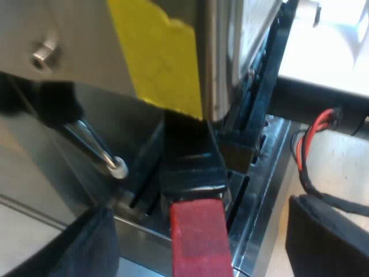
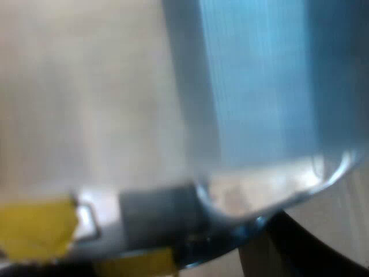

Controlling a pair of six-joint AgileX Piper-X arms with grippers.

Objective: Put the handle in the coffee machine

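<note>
The left gripper (image 1: pixel 204 228) is open, its fingers (image 1: pixel 86 248) spread on either side of the handle's red end (image 1: pixel 199 248) and clear of it. The handle (image 1: pixel 192 164) runs straight away from the gripper, its far end tucked under the front of the coffee machine (image 1: pixel 75 40), seemingly seated there. The left arm looks best placed for any locking turn.

This looks to me like a lab bench: the steel espresso machine (image 1: pixel 75 46) carries yellow tape (image 1: pixel 155 52) and stands on a plain pale table (image 1: pixel 340 156).

Handle (image 1: pixel 193 173) under machine front (image 1: pixel 86 40), over drip tray (image 1: pixel 262 196); steam wand (image 1: pixel 95 147) beside.
</note>
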